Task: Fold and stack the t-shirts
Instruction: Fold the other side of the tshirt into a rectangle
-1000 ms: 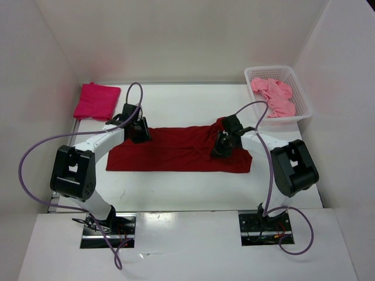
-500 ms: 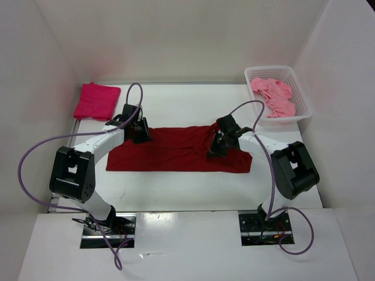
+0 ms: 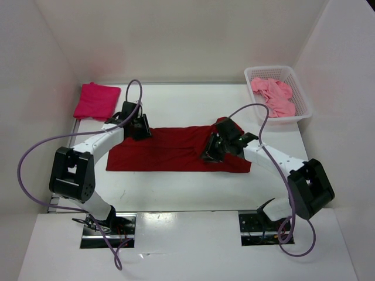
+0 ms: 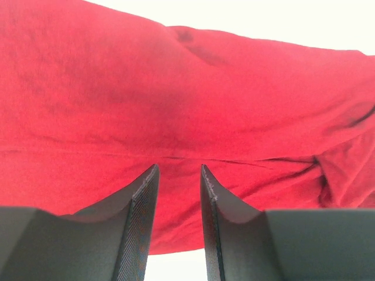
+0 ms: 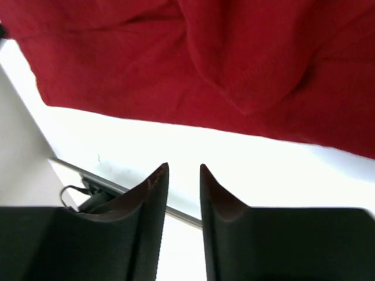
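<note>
Lying flat across the middle of the table [image 3: 176, 193], the dark red t-shirt [image 3: 170, 149] is spread as a long band running left to right, with a bunched fold at its far right corner. The left gripper [image 4: 179, 170] hovers over the shirt's far left corner; its fingers stand a narrow gap apart, and the wrist view shows nothing caught between them, only cloth beyond. The right gripper [image 5: 183, 168] is over the right part of the shirt, its fingers likewise slightly parted and empty, pointing at bare table with the cloth's edge just beyond their tips. The bright crimson-pink t-shirt [image 3: 96, 100] lies folded at the far left corner of the table, well apart from the dark red one. The light pink t-shirt [image 3: 272, 96] sits crumpled inside the white mesh basket [image 3: 297, 88] at the far right corner.
</note>
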